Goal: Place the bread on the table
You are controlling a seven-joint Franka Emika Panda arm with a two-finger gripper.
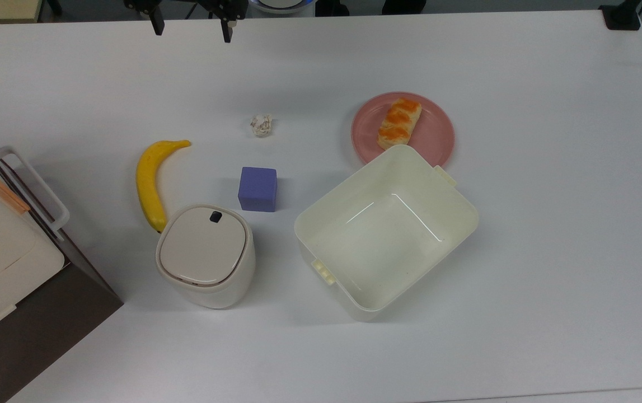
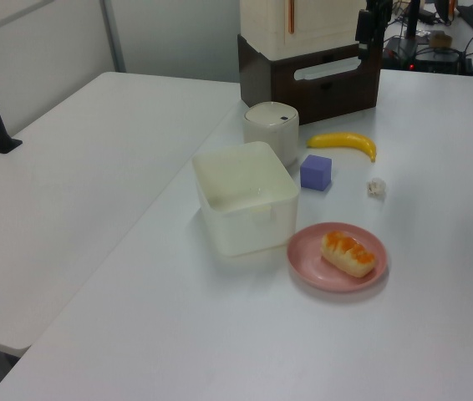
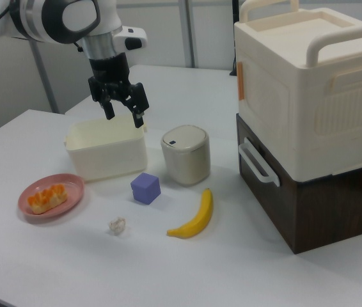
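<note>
The bread (image 1: 399,123) is a small tan roll with an orange-glazed top, lying on a round pink plate (image 1: 439,133) on the white table (image 1: 550,235). It also appears at the left view's lower right as the bread (image 2: 352,253), and at the right view's left as the bread (image 3: 48,196) on the plate (image 3: 72,187). My gripper (image 1: 191,28) hangs open and empty at the top view's upper edge, far to the left of the plate. The right view has the gripper (image 3: 125,115) well above the table, with its fingers spread in front of the cream tub.
A cream tub (image 1: 386,232) stands right beside the plate. A purple cube (image 1: 257,189), a paper ball (image 1: 261,125), a banana (image 1: 151,182) and a lidded cream bin (image 1: 206,254) sit mid-table. A large cream and brown box (image 1: 1,263) fills the top view's left edge.
</note>
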